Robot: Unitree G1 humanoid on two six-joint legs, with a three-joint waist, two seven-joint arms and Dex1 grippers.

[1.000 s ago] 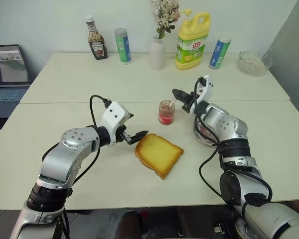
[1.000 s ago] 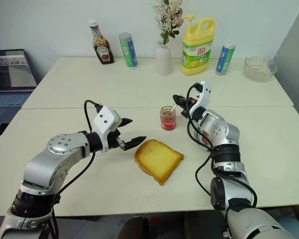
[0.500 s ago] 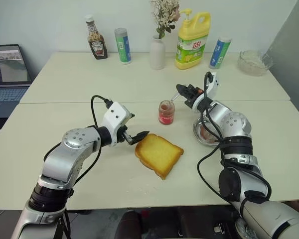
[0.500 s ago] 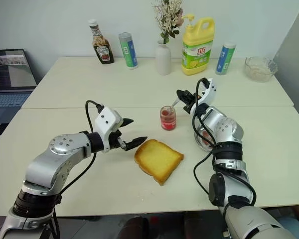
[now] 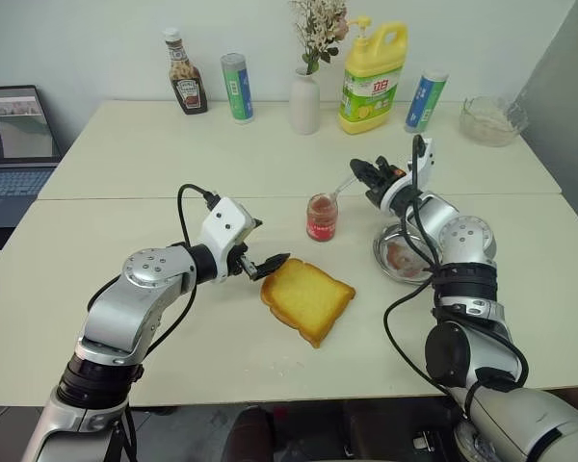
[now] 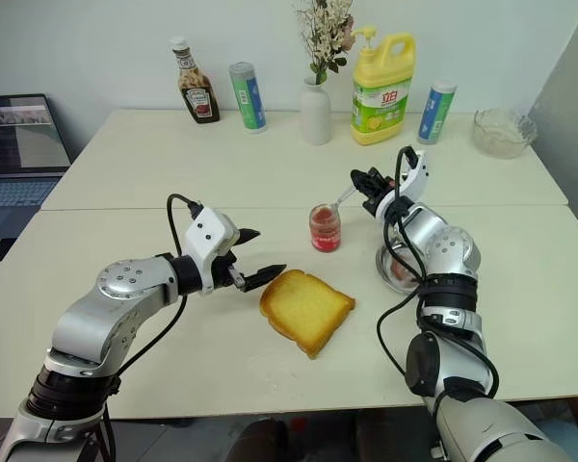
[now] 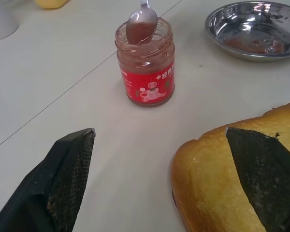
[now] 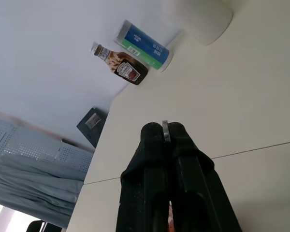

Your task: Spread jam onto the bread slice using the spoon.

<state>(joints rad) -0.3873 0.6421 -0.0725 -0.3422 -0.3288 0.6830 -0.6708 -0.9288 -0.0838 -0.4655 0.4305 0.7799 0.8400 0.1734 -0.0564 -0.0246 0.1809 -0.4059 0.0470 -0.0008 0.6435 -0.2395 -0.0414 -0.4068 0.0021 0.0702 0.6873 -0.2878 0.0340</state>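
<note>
The jam is in a small glass jar point(image 5: 321, 218) with a red label, standing mid-table. My right gripper point(image 5: 364, 169) is shut on the thin handle of the spoon point(image 5: 342, 187). The spoon slants down to the left, and its bowl point(image 7: 141, 24), smeared with jam, hangs at the jar's mouth. The bread slice point(image 5: 306, 298) lies flat in front of the jar. My left gripper point(image 5: 268, 245) is open at the slice's left corner. One of its fingers point(image 7: 261, 169) lies over the crust and the other is clear of the bread.
A round steel dish point(image 5: 405, 258) with red smears sits right of the jar, under my right forearm. Along the far edge stand a ketchup bottle point(image 5: 185, 85), two cans, a vase point(image 5: 304, 101), a yellow detergent bottle point(image 5: 372, 77) and a glass bowl point(image 5: 491, 120). A laptop point(image 5: 14, 144) is at far left.
My right gripper has shifted right and slightly up while rolling its wrist, drawing the spoon's bowl up out of the jar to its mouth. The left arm and bread have not moved.
</note>
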